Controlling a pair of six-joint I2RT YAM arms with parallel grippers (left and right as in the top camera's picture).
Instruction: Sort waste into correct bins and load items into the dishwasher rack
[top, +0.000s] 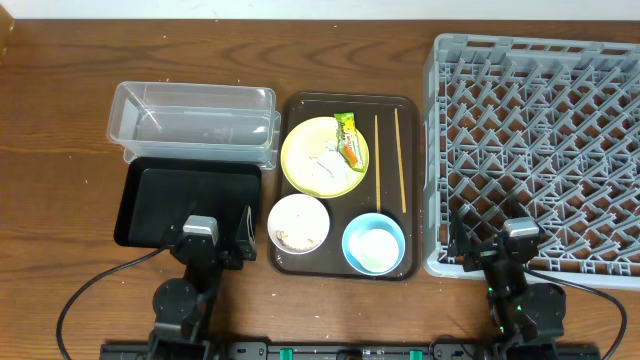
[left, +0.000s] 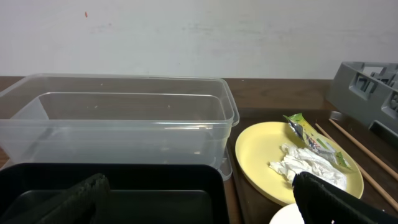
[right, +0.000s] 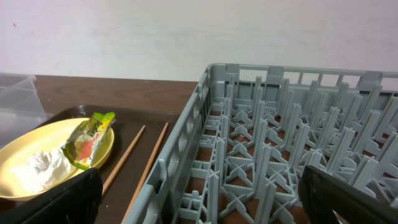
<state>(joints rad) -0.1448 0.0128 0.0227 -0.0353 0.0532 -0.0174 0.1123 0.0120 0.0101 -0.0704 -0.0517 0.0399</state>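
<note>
The left gripper (top: 213, 240) sat at the 6 o'clock edge of the shallow black rectangular tray (top: 170, 195), jaws spread and holding nothing. The clear rectangular plastic tub (top: 192, 88) lay at that tray's 12 o'clock.

The right gripper (top: 497, 245) was at the 7 o'clock corner of the large grey plastic dishwasher rack (top: 432, 150), jaws likewise spread.

The dark brown serving tray (top: 300, 106) stood between bins and rack on the wooden tabletop (top: 60, 120). On it were:
- At 11 o'clock, the round pale-yellow plate (top: 303, 145), bearing crumpled white tissue (top: 325, 165) and the green-and-orange snack wrapper (top: 347, 138).
- At 7 o'clock, the white bowl (top: 298, 222), holding beige food scraps (top: 290, 238).
- At 5 o'clock, the light-blue bowl (top: 374, 244).
- At 2 o'clock, two thin wooden chopsticks (top: 377, 160).
</note>
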